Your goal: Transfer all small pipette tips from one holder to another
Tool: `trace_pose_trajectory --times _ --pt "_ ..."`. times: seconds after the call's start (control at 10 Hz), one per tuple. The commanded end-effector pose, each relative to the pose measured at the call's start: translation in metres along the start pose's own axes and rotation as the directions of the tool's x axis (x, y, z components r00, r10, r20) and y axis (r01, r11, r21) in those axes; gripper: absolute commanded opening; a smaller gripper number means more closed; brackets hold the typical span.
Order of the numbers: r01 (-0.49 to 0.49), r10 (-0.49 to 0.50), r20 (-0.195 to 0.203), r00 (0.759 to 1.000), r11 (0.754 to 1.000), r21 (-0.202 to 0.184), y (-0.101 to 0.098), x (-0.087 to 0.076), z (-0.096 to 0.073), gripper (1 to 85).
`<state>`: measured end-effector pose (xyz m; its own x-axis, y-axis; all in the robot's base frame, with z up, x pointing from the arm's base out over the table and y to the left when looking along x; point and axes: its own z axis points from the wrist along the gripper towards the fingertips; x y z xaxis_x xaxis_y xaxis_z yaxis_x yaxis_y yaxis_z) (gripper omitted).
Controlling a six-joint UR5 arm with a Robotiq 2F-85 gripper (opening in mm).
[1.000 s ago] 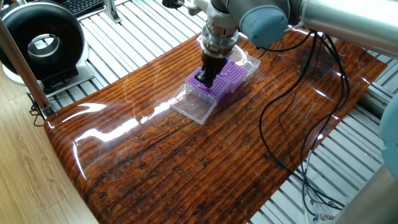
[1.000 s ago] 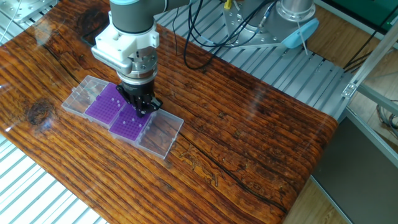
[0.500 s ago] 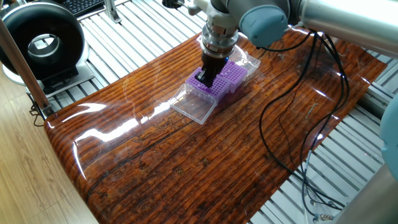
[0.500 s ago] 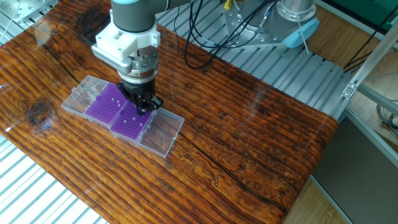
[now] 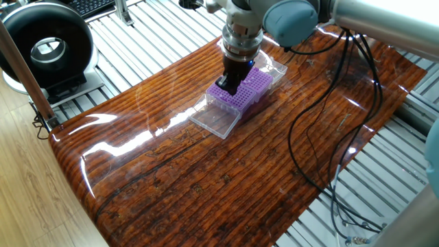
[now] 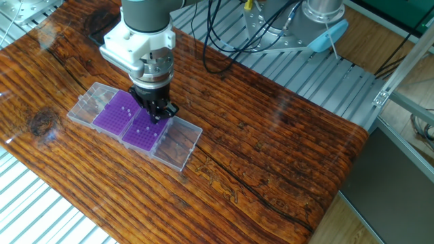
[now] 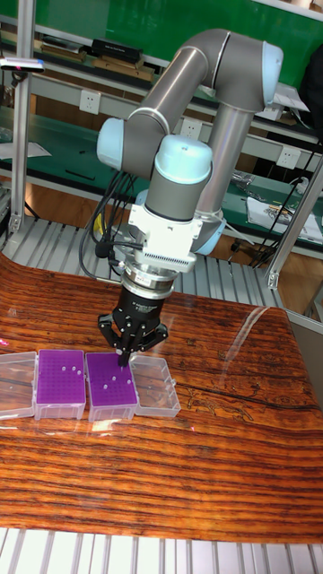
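The two purple racks sat side by side near one edge of the glossy wooden desk (image 6: 271, 149), each in a clear box with its lid folded flat outward. A few white pipette tips (image 7: 109, 380) dotted the rack under the arm (image 7: 111, 384), and a few more stood in the other rack (image 7: 61, 377). The gripper (image 7: 123, 361) pointed straight down over a corner of the nearer rack, its black jaws drawn close together at the tip, though I couldn't tell whether they held anything. Black cables (image 5: 322, 130) trailed across the desk's far side.
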<state>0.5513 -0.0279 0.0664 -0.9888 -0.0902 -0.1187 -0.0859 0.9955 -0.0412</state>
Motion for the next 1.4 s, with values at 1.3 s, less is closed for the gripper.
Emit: trace_pose_trajectory --times 1.3 --pt "0.004 -0.004 -0.028 1.0 1.0 0.013 -0.009 -0.004 -0.019 1.3"
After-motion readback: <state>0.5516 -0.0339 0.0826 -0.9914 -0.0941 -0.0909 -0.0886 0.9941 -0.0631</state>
